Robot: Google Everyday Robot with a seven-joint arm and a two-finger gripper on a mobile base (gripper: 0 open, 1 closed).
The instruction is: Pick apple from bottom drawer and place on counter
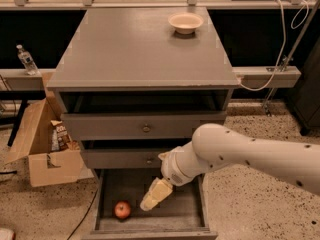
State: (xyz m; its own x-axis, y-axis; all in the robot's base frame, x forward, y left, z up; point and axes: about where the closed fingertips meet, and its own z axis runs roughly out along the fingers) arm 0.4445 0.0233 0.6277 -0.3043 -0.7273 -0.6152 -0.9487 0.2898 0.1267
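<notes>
- Apple (122, 210) lies on the floor of the open bottom drawer (186, 211), left of centre, toward the near edge.
- Gripper (149, 204) hangs inside that drawer, angled down and left, just right of the apple and not touching it; whether it is released or clenched cannot be told.
- White arm (250, 154) reaches in from the right.
- Counter (135, 49) carries 1 cream bowl (185, 22) at its far right.
- Cardboard box (47, 159) stands on the floor to the left.
</notes>
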